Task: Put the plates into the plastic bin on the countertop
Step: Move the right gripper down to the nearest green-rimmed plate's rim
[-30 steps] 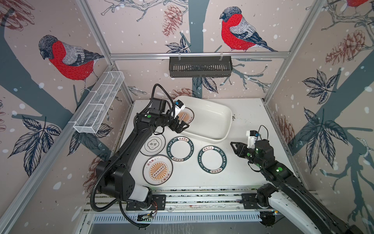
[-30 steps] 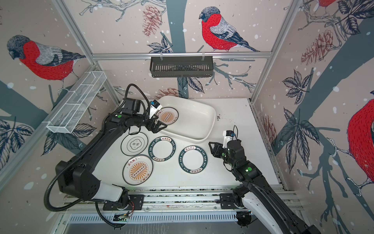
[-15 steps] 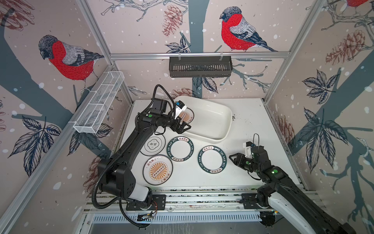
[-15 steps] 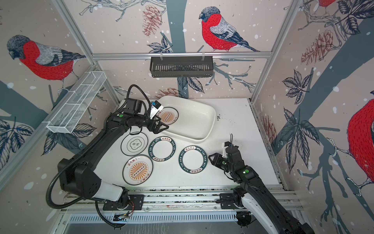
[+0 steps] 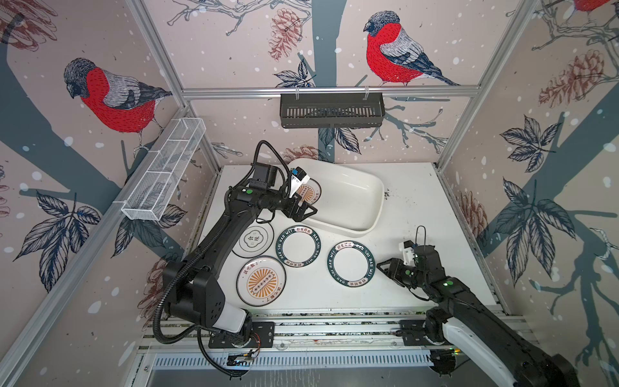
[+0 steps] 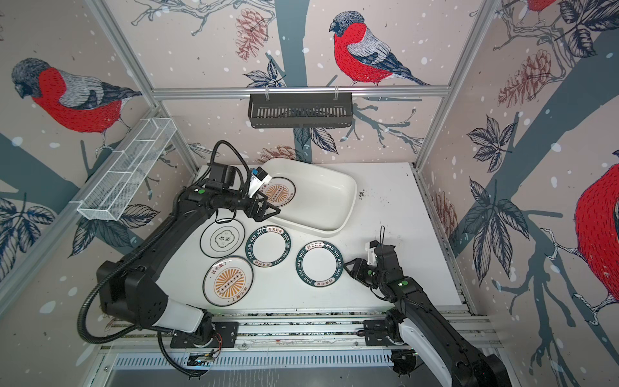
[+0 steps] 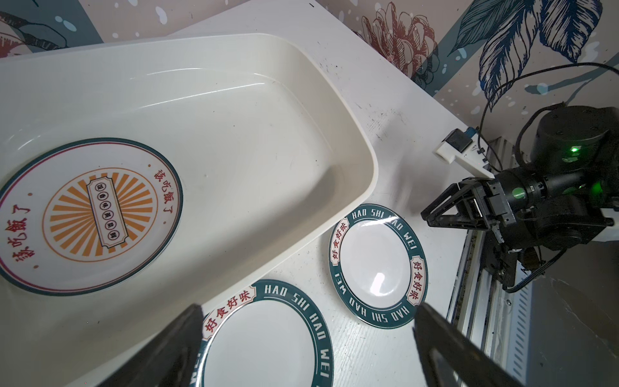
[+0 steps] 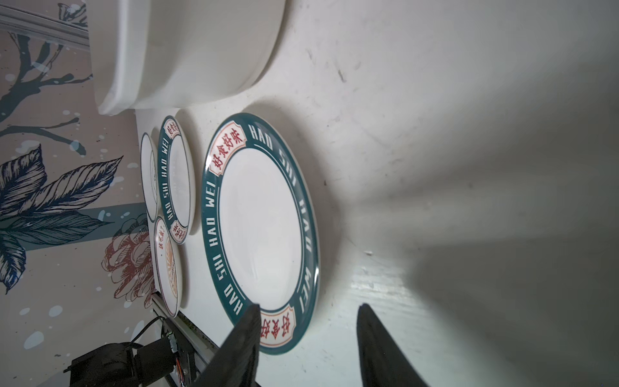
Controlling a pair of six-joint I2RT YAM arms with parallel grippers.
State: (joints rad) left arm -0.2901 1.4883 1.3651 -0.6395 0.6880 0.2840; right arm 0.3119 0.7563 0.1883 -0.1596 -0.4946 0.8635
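One plate [image 6: 278,195] lies in the bin [image 6: 323,204], four plates [image 6: 268,247] before it.

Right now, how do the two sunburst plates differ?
The far sunburst plate lies inside the plastic bin; the near sunburst plate lies on the countertop. The left arm partly covers the far one in both top views; the near one shows whole. Both lie face up.

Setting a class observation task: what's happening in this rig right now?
Two robot arms are loading the plastic bin. One sunburst plate lies in it, and the left gripper hangs open over its near rim. Four plates lie on the countertop. The right gripper, open, sits at the nearest green-rimmed plate, not gripping.
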